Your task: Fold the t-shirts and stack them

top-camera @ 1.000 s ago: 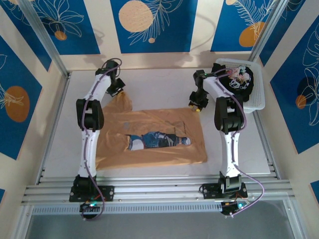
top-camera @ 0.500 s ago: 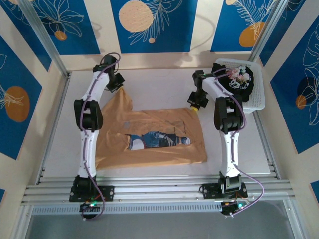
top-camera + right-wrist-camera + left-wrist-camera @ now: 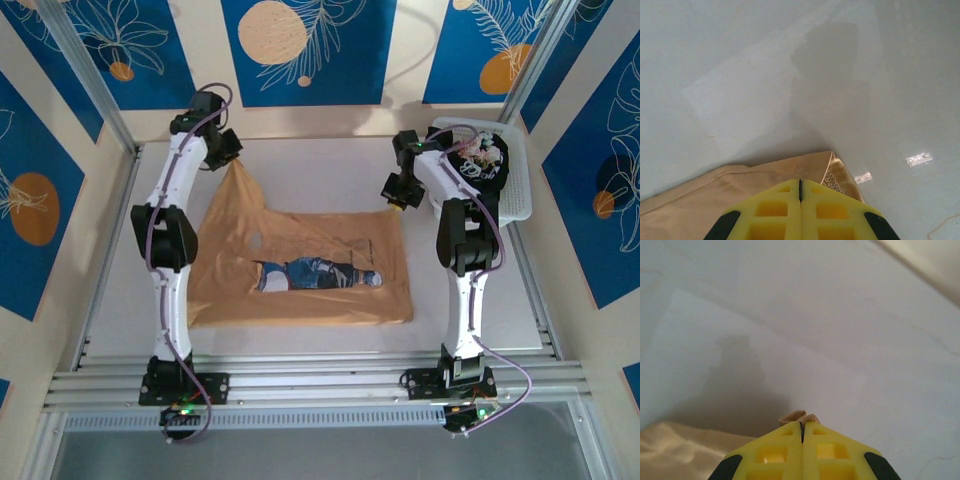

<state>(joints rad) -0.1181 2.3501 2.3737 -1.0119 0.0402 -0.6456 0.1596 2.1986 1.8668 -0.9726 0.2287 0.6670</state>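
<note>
There were two t-shirts, two grippers and one basket. The tan t-shirt (image 3: 300, 305) lay spread on the white table (image 3: 320, 165) between the two arms, with one blue and pale print (image 3: 315, 274) running across its middle. The black t-shirt (image 3: 492, 160), showing a patch of white-pink print, sat bunched inside the white slatted basket (image 3: 522, 205) at the far right corner of the table.

The tan shirt was mostly flat along its near edge, with creases across its far half. Its far left corner was drawn up into a narrow peak that ended at the left gripper (image 3: 230, 160). In the left wrist view that gripper (image 3: 802, 427) had its yellow fingers pressed together, with a small nub of tan cloth pinched at the tips and more tan cloth lying low at the left. The shirt's far right corner met the right gripper (image 3: 393, 198). In the right wrist view this gripper (image 3: 800, 182) likewise had its fingers closed flush, clamped over the hemmed corner of the tan cloth, which folded back beside the tips to show a shinier underside above the bare table.
</note>
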